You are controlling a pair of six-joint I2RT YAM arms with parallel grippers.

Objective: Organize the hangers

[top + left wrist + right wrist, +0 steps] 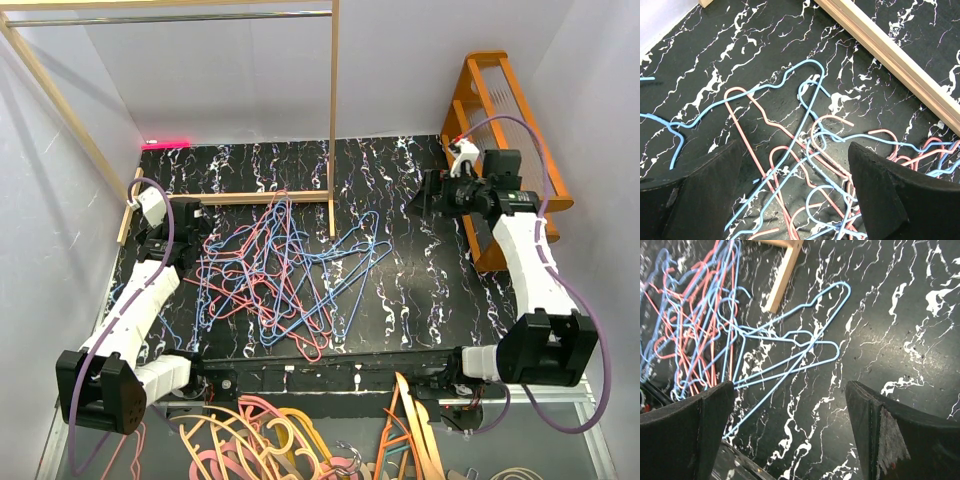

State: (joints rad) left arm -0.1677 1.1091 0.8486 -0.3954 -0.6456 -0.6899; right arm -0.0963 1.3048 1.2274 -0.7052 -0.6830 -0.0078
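black tabletop (420, 290) with white marble veining, pale walls (220, 90) behind and to both sides.

hangers (285, 275): thin wire, pink-red and light blue, heaped in one tangled pile at centre-left of the tabletop. colours mixed throughout, hooks and triangles interlocked. far edge of pile touching or just in front of the wooden base bar (230, 198); cannot tell which. a few light blue ones splayed out at the right side of the pile, toward the right arm.

left gripper (190, 228): at the left edge of the pile, raised above the table. in its wrist view, fingers (700, 195) spread wide, pink and blue wires lying on the table below the gap, nothing clamped. contact with the wires not readable.

right gripper (428, 200): well to the right of the pile, over bare tabletop. jaws likewise spread wide, nothing held. in its wrist view, light blue hangers ahead and to the left.

further out: wooden upright post (333, 120) rising from the right end of the base bar, metal rod (180, 18) across the top of the frame. orange wooden rack (500, 100) at the far right corner, just beside the right arm. short red strip (165, 143) at the far left edge of the table, identity unclear. thicker hangers (270, 440), orange, pink and cream, heaped below the near edge between the arm bases.
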